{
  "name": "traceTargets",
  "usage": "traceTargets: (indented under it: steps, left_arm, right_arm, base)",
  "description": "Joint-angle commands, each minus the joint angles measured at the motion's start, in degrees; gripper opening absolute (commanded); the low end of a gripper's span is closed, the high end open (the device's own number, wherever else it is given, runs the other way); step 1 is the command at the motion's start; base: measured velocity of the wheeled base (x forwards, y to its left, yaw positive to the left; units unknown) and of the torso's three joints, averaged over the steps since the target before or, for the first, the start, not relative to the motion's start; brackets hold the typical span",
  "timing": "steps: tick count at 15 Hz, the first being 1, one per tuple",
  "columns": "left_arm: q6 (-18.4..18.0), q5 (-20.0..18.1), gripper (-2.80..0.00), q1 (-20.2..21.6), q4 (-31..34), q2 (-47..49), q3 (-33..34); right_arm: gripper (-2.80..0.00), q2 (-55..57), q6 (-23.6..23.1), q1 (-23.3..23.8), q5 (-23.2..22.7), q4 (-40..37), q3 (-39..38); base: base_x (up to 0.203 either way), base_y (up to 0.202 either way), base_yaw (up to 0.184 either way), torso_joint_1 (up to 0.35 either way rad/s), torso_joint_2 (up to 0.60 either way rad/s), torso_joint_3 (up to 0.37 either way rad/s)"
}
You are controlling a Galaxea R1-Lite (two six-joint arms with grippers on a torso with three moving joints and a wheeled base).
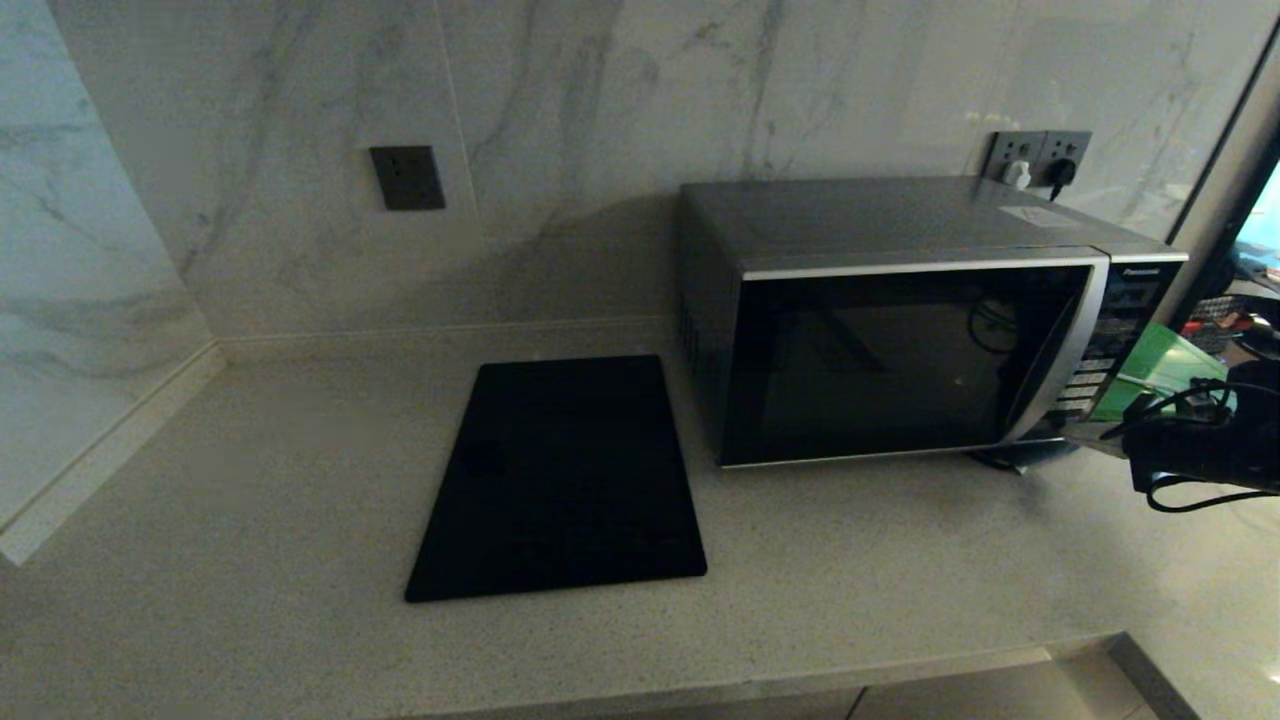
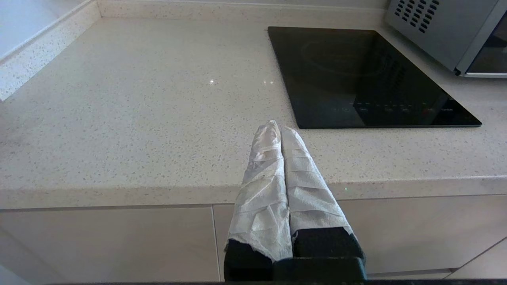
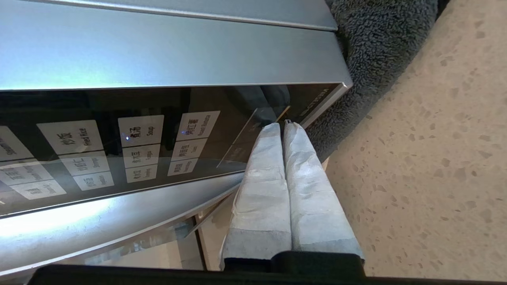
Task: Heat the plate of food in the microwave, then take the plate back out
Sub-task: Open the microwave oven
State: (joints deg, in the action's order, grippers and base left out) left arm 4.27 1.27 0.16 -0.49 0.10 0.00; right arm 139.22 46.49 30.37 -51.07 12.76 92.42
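The dark grey microwave (image 1: 900, 330) stands at the back right of the counter with its dark glass door closed. The plate of food is not in view anywhere; nothing shows through the glass. My right gripper (image 3: 282, 126) is shut and empty, and its white-wrapped fingertips (image 3: 273, 134) sit at the lower end of the button panel (image 3: 119, 142), close to or touching it. In the head view this gripper (image 1: 1078, 433) reaches in from the right at the panel's bottom corner. My left gripper (image 2: 276, 127) is shut and empty, held low in front of the counter's front edge.
A flat black slab (image 1: 560, 480) lies on the counter left of the microwave. A green board (image 1: 1160, 375) leans behind the microwave's right side. A dark fuzzy cloth (image 3: 376, 47) lies by the microwave's base. Wall sockets (image 1: 1035, 158) with plugs sit behind it.
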Motion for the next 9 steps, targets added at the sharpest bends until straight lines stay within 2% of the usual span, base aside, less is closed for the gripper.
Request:
traceTargets:
  steps: [1,9]
  left_arm:
    - [0.04,0.05,-2.80,0.02,-0.04,-0.01,0.00]
    - [0.04,0.05,-2.80,0.02,0.04,-0.01,0.00]
  right_arm:
    - [-2.80,-0.39,0.26,-0.17,-0.26,0.42,0.22]
    - [-2.80,-0.88,0.35,-0.66,-0.26,1.13,0.66]
  base:
    - [0.000,0.000,0.000,0.000,0.00,0.000]
    - [0.000,0.000,0.000,0.000,0.00,0.000]
